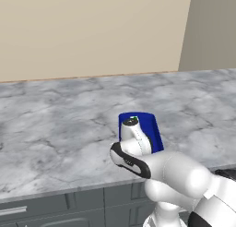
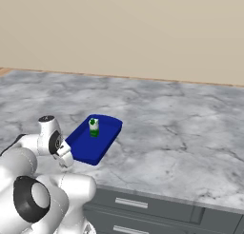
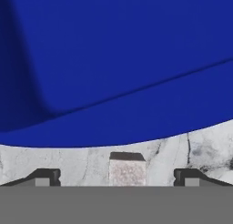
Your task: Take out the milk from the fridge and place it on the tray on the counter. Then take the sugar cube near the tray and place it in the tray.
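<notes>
Left base view: the arm's white body covers most of the blue tray (image 1: pixel 154 129) on the marble table (image 1: pixel 55 124). Right base view: the milk (image 2: pixel 94 127) stands upright inside the tray (image 2: pixel 88 147), toward its far end. Hand view: the claw (image 3: pixel 117 177) is spread wide, with the sugar cube (image 3: pixel 127 169) on the table between its tips, just outside the tray's rim (image 3: pixel 113 127), neither tip touching it.

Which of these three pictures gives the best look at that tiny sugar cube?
The hand view: the sugar cube sits on the counter just outside the tray, between the open gripper's fingertips. In the two base views I cannot make the cube out; the arm covers the near side of the tray there.
</notes>
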Controlling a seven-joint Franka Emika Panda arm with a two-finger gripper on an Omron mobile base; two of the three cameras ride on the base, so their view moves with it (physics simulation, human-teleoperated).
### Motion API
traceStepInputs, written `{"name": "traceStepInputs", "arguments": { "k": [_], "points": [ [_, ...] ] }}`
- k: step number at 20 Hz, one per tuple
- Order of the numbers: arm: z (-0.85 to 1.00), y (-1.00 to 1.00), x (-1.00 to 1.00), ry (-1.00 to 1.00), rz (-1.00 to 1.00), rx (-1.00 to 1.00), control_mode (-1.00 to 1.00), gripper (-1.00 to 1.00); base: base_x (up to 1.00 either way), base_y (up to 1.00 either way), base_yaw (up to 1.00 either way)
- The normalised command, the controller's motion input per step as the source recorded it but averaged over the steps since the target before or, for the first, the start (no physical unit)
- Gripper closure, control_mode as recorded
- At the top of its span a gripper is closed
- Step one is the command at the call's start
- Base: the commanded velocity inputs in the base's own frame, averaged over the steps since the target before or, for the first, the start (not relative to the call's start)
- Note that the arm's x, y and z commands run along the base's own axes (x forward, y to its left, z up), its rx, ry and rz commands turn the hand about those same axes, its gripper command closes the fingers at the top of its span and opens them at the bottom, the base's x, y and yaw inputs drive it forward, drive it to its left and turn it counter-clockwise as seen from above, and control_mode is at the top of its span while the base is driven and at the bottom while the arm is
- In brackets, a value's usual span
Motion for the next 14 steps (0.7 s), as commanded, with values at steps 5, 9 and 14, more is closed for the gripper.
{"name": "traceStepInputs", "arguments": {
  "k": [5, 9, 14],
  "points": [
    [-0.22, -0.19, -0.15, 0.00, 0.00, 0.02, -1.00, -1.00, 0.00, 0.00, 0.00],
    [-0.43, -0.14, -0.12, 0.00, 0.00, 0.01, -1.00, -1.00, 0.00, 0.00, 0.00],
    [-0.41, -0.09, 0.00, 0.00, 0.00, 0.00, -1.00, -1.00, 0.00, 0.00, 0.00]
  ]
}}
